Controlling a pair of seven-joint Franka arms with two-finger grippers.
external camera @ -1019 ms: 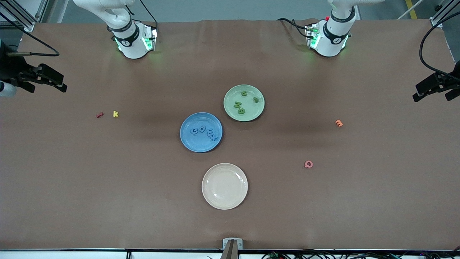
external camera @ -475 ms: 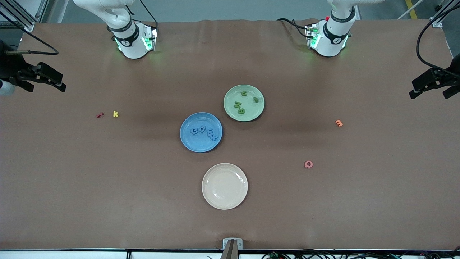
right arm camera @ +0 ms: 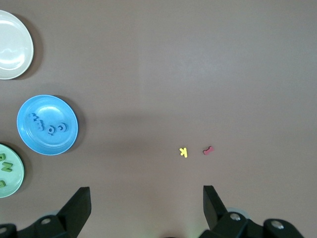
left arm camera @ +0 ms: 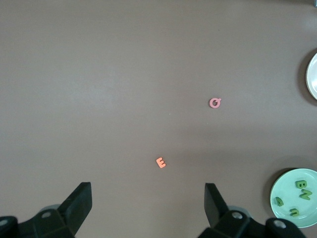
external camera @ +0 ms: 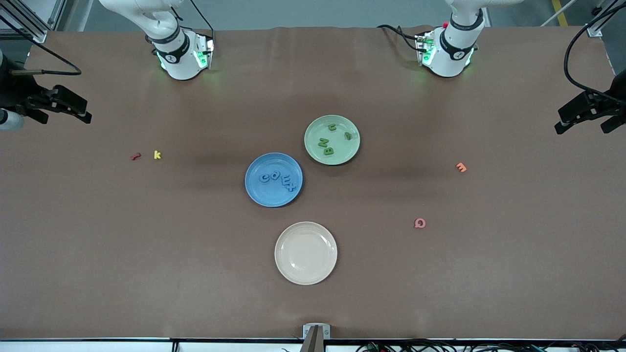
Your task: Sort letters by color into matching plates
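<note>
- Four blue letters (external camera: 277, 179) lying close together in the blue plate (external camera: 272, 198), just under the middle of the frame in the front view.
- Four green letters (external camera: 326, 145) spread in the green plate (external camera: 342, 154), a little higher in the frame and nearer the left arm's end; rims of the two plates nearly touching.
- Cream plate (external camera: 305, 253) in the lower middle of the frame, holding nothing, nearer the front camera than the blue plate.
- Red letter (external camera: 136, 156) and yellow k (external camera: 157, 155) side by side on the cloth toward the right arm's end, well apart from the plates.
- Orange E (external camera: 460, 167) and pink Q (external camera: 419, 223) toward the left arm's end, the Q lower in the frame.
- Left gripper (left arm camera: 147, 186) up at the frame's edge over the left arm's end of the table, fingers spread wide, grasping nothing.
- Right gripper (right arm camera: 145, 190) likewise up over the right arm's end, fingers released and empty.
- Table (external camera: 195, 274) covered in plain matte brown cloth, faintly creased, with soft shadows around the plates.
- Two white arm bases with green lights along the top of the frame; grey floor and metal frame posts above; cables and a small bracket along the bottom edge.
</note>
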